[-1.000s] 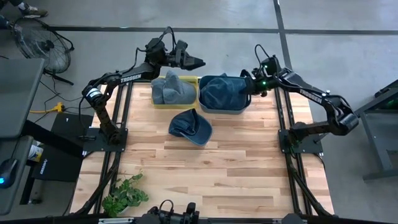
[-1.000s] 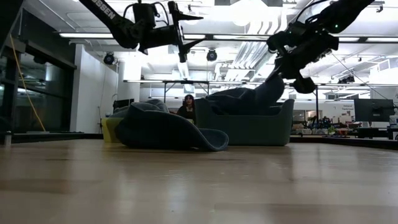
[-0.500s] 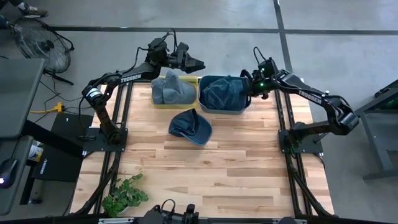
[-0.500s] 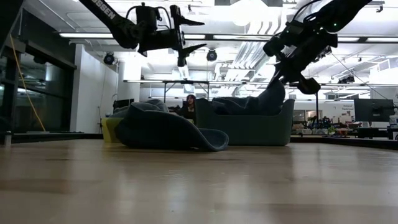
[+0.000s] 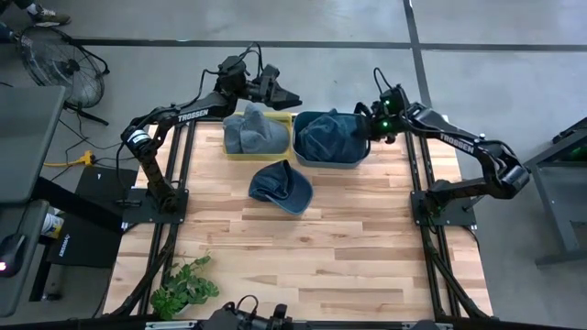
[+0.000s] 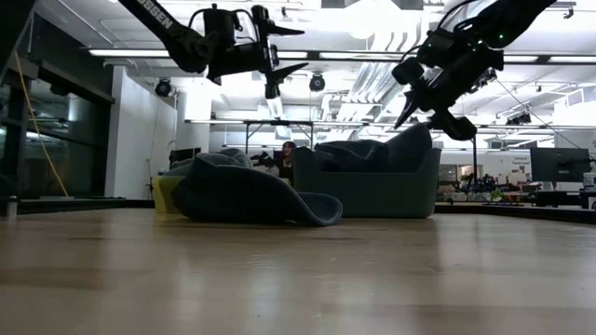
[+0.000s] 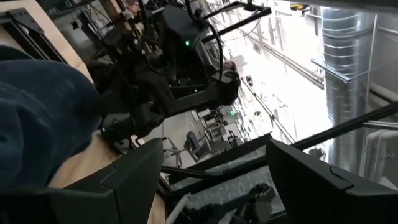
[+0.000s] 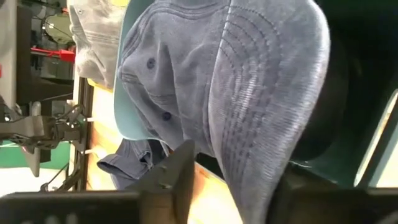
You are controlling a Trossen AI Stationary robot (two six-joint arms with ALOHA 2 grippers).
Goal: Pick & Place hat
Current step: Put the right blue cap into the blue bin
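Observation:
A blue-grey corduroy hat lies in the teal bin at the table's far edge, with one part standing up at the bin's right end. My right gripper is open just above that raised part, its fingers on either side of it. My left gripper hangs open in the air beyond the yellow bin. A second blue hat rests on the table. My right gripper comes at the hat's raised part slanting from above and from the table's right. The part stands between the open fingers; whether either finger touches it, I cannot tell. The hat rests in the teal bin.
A grey-blue hat fills the yellow bin, which stands left of the teal bin. A green plant sits at the near left corner. Bare wood lies across the table's near half. A person shows in the room behind.
My right gripper has opened and let go of the hat, sinking slightly. The hat's raised part, which had reached up to the fingers, has sunk lower into the teal bin.

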